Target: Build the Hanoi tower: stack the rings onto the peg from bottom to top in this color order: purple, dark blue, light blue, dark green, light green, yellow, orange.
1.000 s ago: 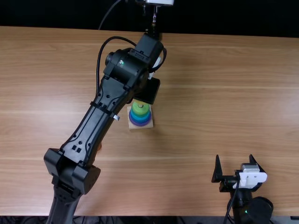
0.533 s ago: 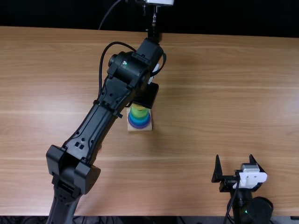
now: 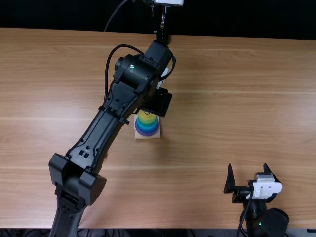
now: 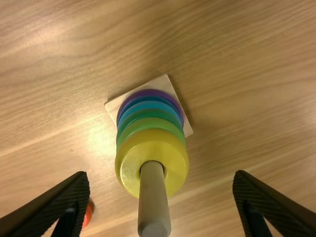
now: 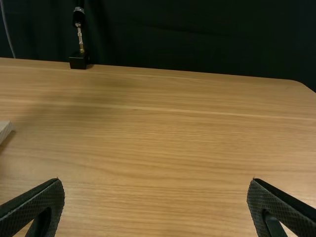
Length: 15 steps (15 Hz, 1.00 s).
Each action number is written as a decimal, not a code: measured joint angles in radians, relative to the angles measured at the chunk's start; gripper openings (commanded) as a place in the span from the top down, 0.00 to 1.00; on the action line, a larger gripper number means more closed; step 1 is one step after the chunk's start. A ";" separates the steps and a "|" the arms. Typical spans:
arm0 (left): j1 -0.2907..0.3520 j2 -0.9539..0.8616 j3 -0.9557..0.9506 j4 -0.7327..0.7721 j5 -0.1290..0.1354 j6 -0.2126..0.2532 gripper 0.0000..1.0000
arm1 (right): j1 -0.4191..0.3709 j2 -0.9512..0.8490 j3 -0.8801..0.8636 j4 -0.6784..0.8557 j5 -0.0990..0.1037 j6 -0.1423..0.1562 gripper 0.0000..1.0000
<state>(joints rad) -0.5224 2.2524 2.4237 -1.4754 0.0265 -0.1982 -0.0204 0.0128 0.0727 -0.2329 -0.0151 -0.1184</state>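
Note:
In the top view my left gripper (image 3: 157, 102) is over the far side of the ring stack on its wooden base (image 3: 148, 136). The yellow ring (image 3: 147, 117) lies topmost. The left wrist view has the peg (image 4: 153, 205) passing through the yellow ring (image 4: 129, 170), above light green, dark green, light blue, dark blue and purple (image 4: 120, 115) rings. My left gripper (image 4: 160, 175) is open around the stack, touching nothing. Beside one finger lies the orange ring (image 4: 88, 216), partly hidden. My right gripper (image 3: 247, 168) stands open near the table's near edge; its own view (image 5: 157, 181) agrees.
The left arm (image 3: 101, 131) spans the left-middle of the table (image 3: 237, 98) and partly covers the area beside the stack. A small black stand (image 5: 79, 60) is at the far edge. A corner of the wooden base (image 5: 4, 129) shows in the right wrist view.
The left arm shifted slightly toward the near edge, then its gripper opened. The yellow ring, partly hidden by the gripper before, now sits over the green on the stack. The right arm stayed still.

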 measured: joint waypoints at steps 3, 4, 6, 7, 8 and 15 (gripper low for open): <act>0.028 -0.001 0.093 0.005 -0.014 0.053 0.00 | 0.000 0.000 0.000 0.000 0.000 0.000 0.00; 0.046 -0.015 0.098 0.020 -0.024 0.070 0.00 | 0.000 0.000 0.000 0.000 0.000 0.000 0.00; 0.097 -0.103 0.014 0.141 -0.040 0.092 0.00 | 0.000 0.000 0.000 0.000 0.000 0.000 0.00; 0.119 -0.182 -0.096 0.231 -0.046 0.094 0.00 | 0.000 0.000 0.000 0.000 0.000 0.001 0.00; 0.143 -0.277 -0.246 0.351 -0.050 0.097 0.00 | 0.000 0.000 0.000 0.000 0.000 0.000 0.00; 0.263 -0.690 -1.217 0.904 -0.049 0.094 0.00 | 0.000 0.000 0.000 0.000 0.000 0.000 0.00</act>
<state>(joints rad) -0.2592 1.5627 1.2068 -0.5709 -0.0227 -0.1043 -0.0204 0.0128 0.0727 -0.2325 -0.0147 -0.1181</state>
